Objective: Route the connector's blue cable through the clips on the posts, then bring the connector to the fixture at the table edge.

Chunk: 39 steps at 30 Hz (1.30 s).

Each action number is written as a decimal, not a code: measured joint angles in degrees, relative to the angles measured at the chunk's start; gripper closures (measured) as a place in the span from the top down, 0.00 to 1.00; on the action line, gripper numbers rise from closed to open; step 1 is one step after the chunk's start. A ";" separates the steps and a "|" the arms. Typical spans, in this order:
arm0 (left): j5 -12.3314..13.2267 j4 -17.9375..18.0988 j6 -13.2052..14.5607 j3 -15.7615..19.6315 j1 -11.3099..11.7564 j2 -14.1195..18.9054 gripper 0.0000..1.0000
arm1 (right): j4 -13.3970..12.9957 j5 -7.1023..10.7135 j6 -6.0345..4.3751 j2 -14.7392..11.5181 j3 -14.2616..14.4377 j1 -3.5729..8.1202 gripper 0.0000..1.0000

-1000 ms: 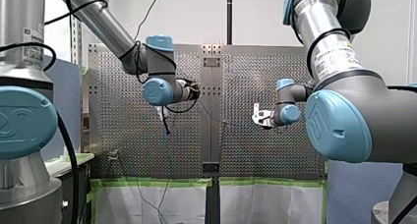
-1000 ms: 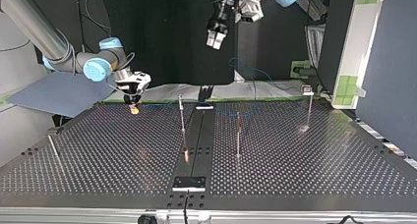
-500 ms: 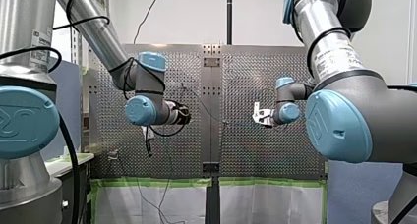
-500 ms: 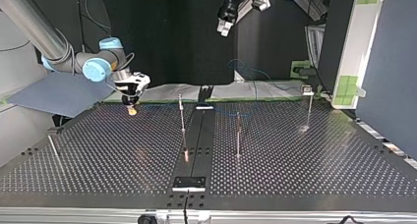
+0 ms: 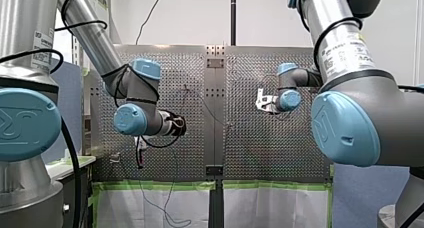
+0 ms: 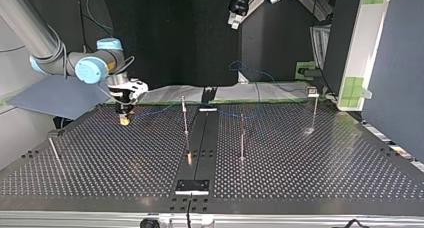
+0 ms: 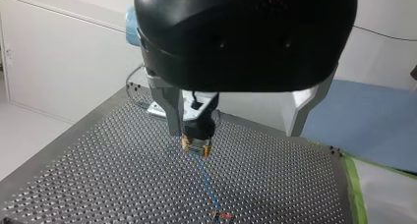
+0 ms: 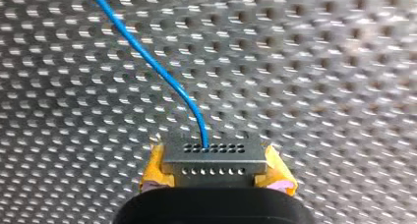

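The perforated worktop (image 6: 300, 178) carries thin posts (image 6: 185, 115) set well apart, and any of them could catch a cable dragged low across it. The right arm (image 6: 30, 28) reaches down at the top view's left, near the far edge. The left arm's gripper (image 6: 236, 19) hangs high above that edge, well away from the work. Its fingers (image 7: 169, 111) stand wide apart and hold nothing. The slack therefore looks unsupported by a second arm, and the routing seems to rest on one arm alone.

The right gripper (image 6: 123, 119) sits low over the worktop, its yellow-padded fingers (image 8: 155, 167) clamped on the connector (image 8: 211, 160). Whether the connector touches the surface cannot be told. The pads grip only its narrow ends, so a sharp tug could probably twist it or pull it free.

The blue cable (image 8: 157, 69) leaves the connector's face in a curve and trails over the worktop. Clips on the middle posts appear to hold it already. If it goes taut against a post, it may bend that post or strain the wire at its socket. The clips on the post tops are too small to make out clearly, so a slightly wrong height could miss them.
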State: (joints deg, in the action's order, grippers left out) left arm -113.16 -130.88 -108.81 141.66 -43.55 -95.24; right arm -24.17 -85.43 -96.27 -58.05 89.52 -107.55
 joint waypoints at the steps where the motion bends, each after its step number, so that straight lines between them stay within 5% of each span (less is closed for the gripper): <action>1: -0.01 0.00 0.00 0.01 0.00 -0.01 1.00 | 0.00 -0.44 -0.08 -0.45 0.00 -0.08 0.00; 9: 0.02 0.11 0.02 0.00 0.15 -0.01 1.00 | 2.10 -4.78 -0.29 -4.79 -0.70 -0.01 0.00; 14: -0.06 0.15 0.26 0.01 0.44 0.00 1.00 | 4.30 -6.61 0.89 -7.11 -2.05 0.21 0.00; 26: 0.07 0.81 0.53 0.01 0.70 -0.04 1.00 | 10.56 -11.98 6.68 -13.37 -2.00 0.91 0.00; 32: 0.07 0.97 0.96 0.02 0.79 -0.05 1.00 | 12.28 -12.81 7.91 -15.87 -1.25 1.65 0.00; 39: -0.53 0.97 2.34 0.01 1.03 -0.06 1.00 | 10.91 -12.17 8.82 -14.28 0.47 3.08 0.00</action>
State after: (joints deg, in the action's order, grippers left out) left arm -113.68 -129.90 -106.47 141.68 -42.52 -95.30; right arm -13.26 -97.60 -87.45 -72.34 89.99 -104.47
